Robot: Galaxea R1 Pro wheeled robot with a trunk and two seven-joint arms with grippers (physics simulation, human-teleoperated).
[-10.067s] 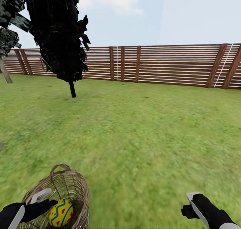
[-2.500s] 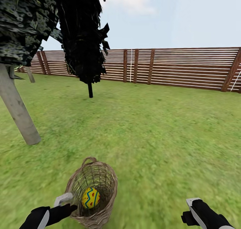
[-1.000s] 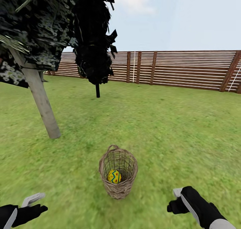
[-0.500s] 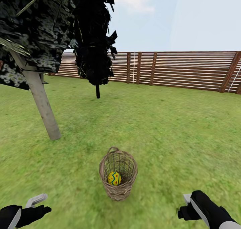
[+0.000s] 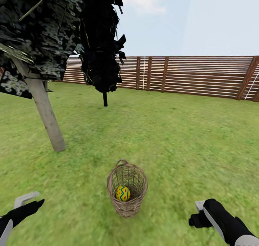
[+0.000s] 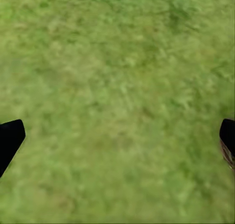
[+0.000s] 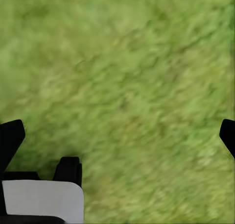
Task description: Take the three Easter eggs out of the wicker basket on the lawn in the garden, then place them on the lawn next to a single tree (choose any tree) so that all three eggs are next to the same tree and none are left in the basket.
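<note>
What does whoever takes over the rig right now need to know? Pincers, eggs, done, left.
Left pincer: open, empty, over bare grass.
Right pincer: open, empty, over grass too.
Basket: upright on the lawn between the arms, ahead of them. One egg shows inside; the pictures do not settle where the other two are.
Nearest tree: pale trunk, left of the basket and farther off. No egg shows at its foot.
Done: nothing confirmed.
Left: take the egg out, set it by one tree, find the other two and put them by the same tree.
</note>
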